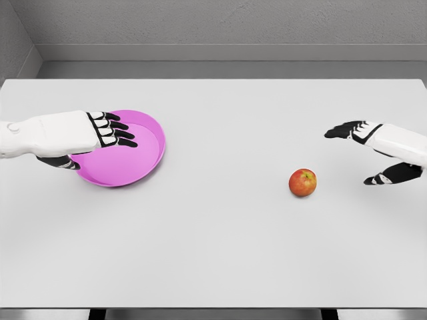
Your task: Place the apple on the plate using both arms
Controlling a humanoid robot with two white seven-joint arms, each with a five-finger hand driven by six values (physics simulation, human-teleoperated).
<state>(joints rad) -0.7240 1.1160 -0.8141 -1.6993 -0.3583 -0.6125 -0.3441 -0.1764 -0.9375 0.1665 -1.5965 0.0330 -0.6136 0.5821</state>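
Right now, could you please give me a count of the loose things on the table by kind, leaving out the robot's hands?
Apples: 1, the red apple lying on the table.
Plates: 1, the pink plate, partly under the left hand.
Total: 2.

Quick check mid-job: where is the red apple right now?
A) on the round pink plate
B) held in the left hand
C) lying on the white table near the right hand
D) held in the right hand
C: the red apple lies on the white table, apart from the open right hand; the round pink plate holds none.
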